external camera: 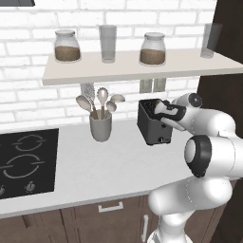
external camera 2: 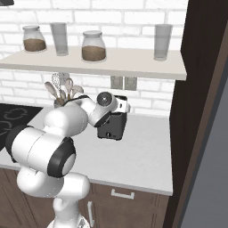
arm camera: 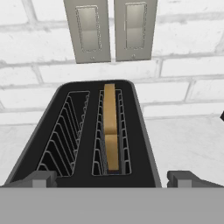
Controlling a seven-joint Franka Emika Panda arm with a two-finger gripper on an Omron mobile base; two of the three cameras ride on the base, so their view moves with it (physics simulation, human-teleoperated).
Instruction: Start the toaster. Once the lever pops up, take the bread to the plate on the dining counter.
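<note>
Left base view: toaster (external camera: 153,127) on grey counter (external camera: 95,166) right of utensil cup (external camera: 100,126), gripper (external camera: 160,108) poised over its top. Right base view: toaster (external camera 2: 113,126) half hidden behind arm. Hand view: fingertips (arm camera: 40,178) spread wide, gripping nothing, bread (arm camera: 111,127) standing in right slot.

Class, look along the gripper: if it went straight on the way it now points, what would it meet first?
Probably the toaster: the open gripper looks down onto its slotted top, with the bread standing in one slot. Depth is unclear, so which part comes first is uncertain.
</note>
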